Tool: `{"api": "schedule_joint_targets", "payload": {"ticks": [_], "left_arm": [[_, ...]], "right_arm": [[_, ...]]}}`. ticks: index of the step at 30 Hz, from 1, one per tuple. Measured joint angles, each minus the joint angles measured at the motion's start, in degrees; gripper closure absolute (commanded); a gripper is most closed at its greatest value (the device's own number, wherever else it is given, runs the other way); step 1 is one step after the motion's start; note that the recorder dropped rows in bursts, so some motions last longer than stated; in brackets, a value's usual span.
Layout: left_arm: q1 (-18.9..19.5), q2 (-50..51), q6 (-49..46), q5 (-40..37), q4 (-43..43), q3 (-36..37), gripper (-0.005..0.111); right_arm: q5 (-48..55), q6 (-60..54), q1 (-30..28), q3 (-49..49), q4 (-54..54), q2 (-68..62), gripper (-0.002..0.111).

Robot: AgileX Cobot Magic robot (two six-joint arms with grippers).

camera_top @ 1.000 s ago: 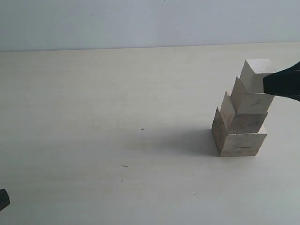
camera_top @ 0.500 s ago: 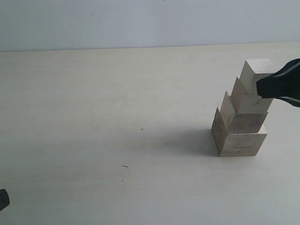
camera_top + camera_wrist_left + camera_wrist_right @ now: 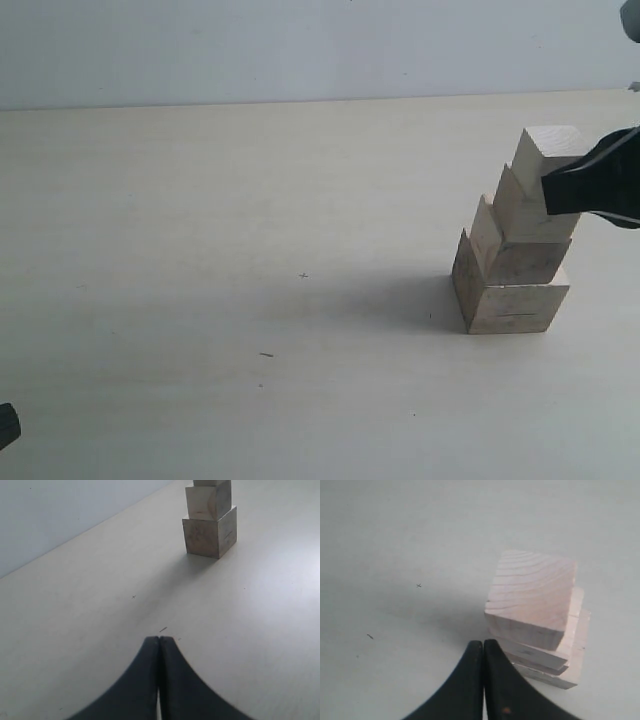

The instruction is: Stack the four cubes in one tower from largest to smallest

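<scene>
The tower point(image 3: 512, 250) looks finished: four pale wooden cubes in one stepped column, the largest cube point(image 3: 505, 300) on the table point(image 3: 250, 200) and the smallest cube point(image 3: 545, 155) on top. It stands right at the tip of the right gripper point(image 3: 550, 190), which sits level with the upper two blocks. The right wrist view has the column just ahead of the tip and slightly to one side. Whether the tip actually touches the wood, I can't tell from here. Its two fingers are pressed flat together with nothing between them.

These blocks look stiff, dry and light, with flat, grainy faces that should give decent purchase. Nothing binds them, though, so I'd guess a sideways nudge that high up would slide or tip the top ones before the base shifts. If one needs adjusting, the place to grip is two opposite side faces of that single cube, coming down from above with the fingers spread wider than it.

The left gripper point(image 3: 159, 641) is well away, low over bare table with the tower far ahead of it, fingers likewise closed on nothing.
</scene>
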State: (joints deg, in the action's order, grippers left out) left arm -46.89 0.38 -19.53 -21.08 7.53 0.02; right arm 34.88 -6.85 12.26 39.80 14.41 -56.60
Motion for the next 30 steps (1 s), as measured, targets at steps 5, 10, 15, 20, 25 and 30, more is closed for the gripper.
{"api": "schedule_joint_targets", "payload": {"ticks": [5,10,15,20,25,30], "left_arm": [[0.0,0.0,0.0,0.0,0.0,0.0,0.107],[0.0,0.0,0.0,0.0,0.0,0.0,0.107],[0.0,0.0,0.0,0.0,0.0,0.0,0.107],[0.0,0.0,0.0,0.0,0.0,0.0,0.107],[0.0,0.0,0.0,0.0,0.0,0.0,0.107],[0.0,0.0,0.0,0.0,0.0,0.0,0.107]], "right_arm": [[-0.7,0.0,0.0,0.0,-0.1,-1.0,0.108],[-1.8,0.0,0.0,0.0,-0.1,-1.5,0.108],[-2.9,0.0,0.0,0.0,-0.1,-1.6,0.108],[-3.5,0.0,0.0,0.0,-0.1,-3.2,0.108],[-3.7,0.0,0.0,0.0,-0.1,-3.5,0.108],[-3.4,0.0,0.0,0.0,0.0,-2.9,0.108]]}}
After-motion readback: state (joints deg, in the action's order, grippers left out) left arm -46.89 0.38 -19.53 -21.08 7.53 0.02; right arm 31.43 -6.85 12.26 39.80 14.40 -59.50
